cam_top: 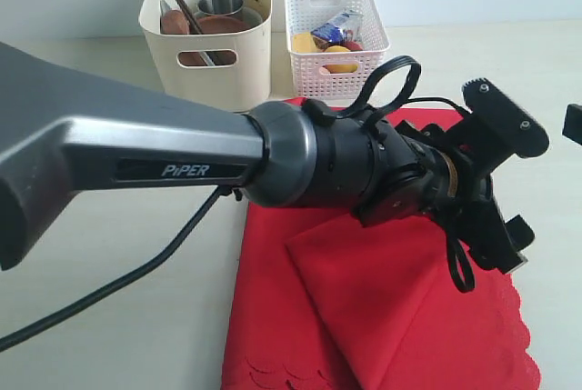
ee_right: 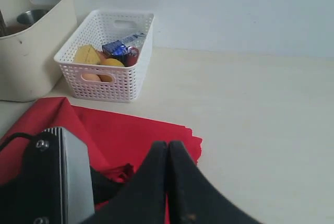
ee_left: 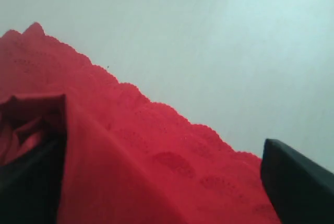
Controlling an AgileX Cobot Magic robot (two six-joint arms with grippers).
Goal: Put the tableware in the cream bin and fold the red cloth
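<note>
A plain bright red is shown by the cloth [cam_top: 364,299], scallop-patterned at its lower edge; cream by the bin [cam_top: 241,72], upper left; white, perforated, by the basket [cam_top: 314,72].

The left arm [cam_top: 182,154] hides the middle of the cloth [cam_top: 391,317] and the near corner of the basket [cam_top: 314,67]. The cloth's near edge runs off the exterior view. Beyond the cloth, the wall of the bin [cam_top: 245,72] hides most of the tableware. In the left wrist view the cloth is blurred, and a fold of it covers part of one finger [ee_left: 26,187] of the left gripper [ee_left: 162,151]. The right gripper [ee_right: 168,148], over bare table, is cut off behind its tips.
</note>
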